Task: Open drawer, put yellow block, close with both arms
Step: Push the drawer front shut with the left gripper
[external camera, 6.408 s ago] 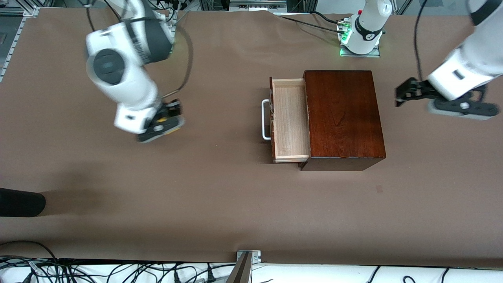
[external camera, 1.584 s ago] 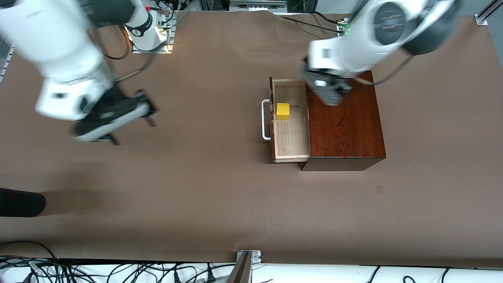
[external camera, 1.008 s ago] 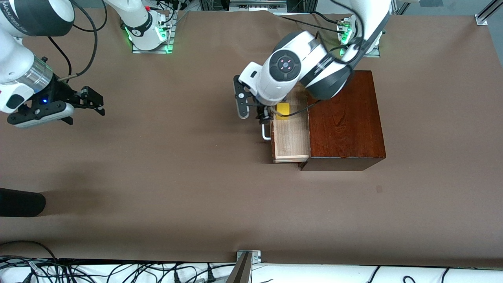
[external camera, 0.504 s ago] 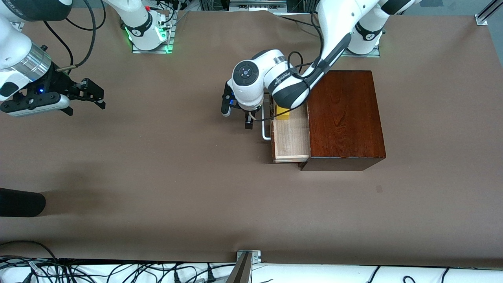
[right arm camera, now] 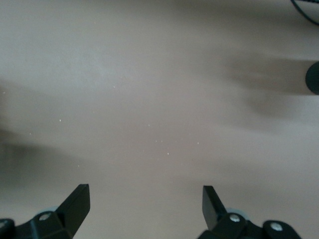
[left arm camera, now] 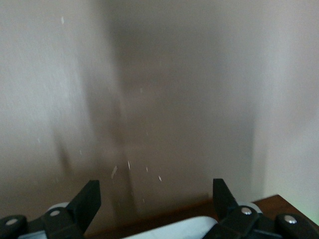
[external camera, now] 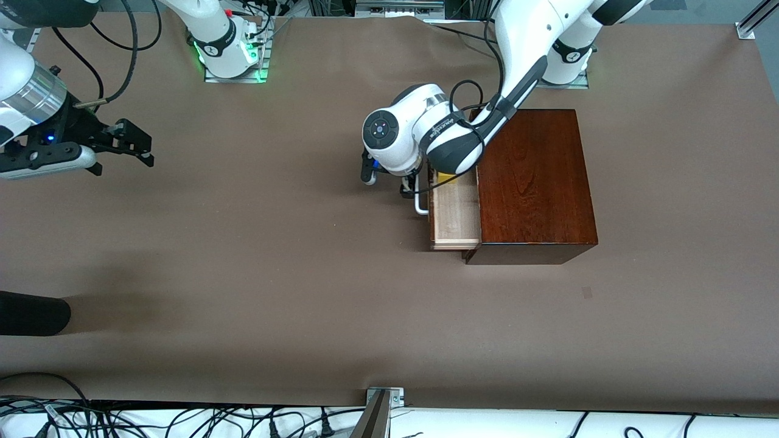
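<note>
The drawer (external camera: 455,214) stands partly out of the mahogany box (external camera: 532,182), its white handle (external camera: 420,205) facing the right arm's end of the table. Inside the tray a sliver of the yellow block (external camera: 448,177) shows under the left arm's wrist. My left gripper (external camera: 386,183) is open at the drawer front. In the left wrist view its fingers (left arm camera: 88,199) stand on either side of the white handle (left arm camera: 167,229), with the gripper (left arm camera: 154,198) wide open. My right gripper (external camera: 120,143) hangs open over bare table at the right arm's end, nothing in it (right arm camera: 144,199).
A black rounded object (external camera: 30,313) lies at the table's edge toward the right arm's end, nearer the front camera. Cables and a metal bracket (external camera: 380,407) run along the near edge. The box stands close to the left arm's base (external camera: 563,61).
The drawer has slid a little way into the box, and the left gripper has moved with the handle toward the box. The right gripper has moved a good way toward its end of the table.
</note>
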You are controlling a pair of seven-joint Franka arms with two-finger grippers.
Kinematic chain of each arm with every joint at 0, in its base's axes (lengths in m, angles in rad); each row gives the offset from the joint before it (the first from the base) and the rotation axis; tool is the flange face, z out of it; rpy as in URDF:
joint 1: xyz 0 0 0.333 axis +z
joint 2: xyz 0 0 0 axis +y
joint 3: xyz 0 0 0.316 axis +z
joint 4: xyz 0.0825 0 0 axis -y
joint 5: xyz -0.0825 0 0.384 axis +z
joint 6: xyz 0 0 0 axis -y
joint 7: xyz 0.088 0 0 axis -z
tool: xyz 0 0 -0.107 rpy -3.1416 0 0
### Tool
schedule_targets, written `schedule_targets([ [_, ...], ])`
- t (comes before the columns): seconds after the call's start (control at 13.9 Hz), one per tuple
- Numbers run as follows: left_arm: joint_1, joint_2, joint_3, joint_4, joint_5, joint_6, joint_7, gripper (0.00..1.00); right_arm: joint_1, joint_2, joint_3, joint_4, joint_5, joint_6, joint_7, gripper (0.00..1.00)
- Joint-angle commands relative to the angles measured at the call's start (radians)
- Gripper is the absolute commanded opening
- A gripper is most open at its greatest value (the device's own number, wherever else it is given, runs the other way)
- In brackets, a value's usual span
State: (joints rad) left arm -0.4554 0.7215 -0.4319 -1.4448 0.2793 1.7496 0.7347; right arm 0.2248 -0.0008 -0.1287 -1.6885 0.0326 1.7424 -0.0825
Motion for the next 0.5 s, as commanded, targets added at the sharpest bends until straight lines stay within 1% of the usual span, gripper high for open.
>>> schedule_targets([
  [0.0,0.056,-0.031,-0.001,-0.008,0.029,-0.071,0.037,1.00,-0.007,0.018,0.009,0.049,-0.016,-0.093,0.012,1.00],
  [0.14,0.082,-0.031,-0.002,-0.009,0.026,-0.093,0.080,1.00,-0.007,0.019,0.008,0.049,-0.016,-0.124,0.004,1.00],
  [0.43,0.136,-0.048,-0.002,-0.009,0.026,-0.148,0.091,1.00,-0.007,0.019,0.008,0.049,-0.016,-0.121,0.004,1.00],
])
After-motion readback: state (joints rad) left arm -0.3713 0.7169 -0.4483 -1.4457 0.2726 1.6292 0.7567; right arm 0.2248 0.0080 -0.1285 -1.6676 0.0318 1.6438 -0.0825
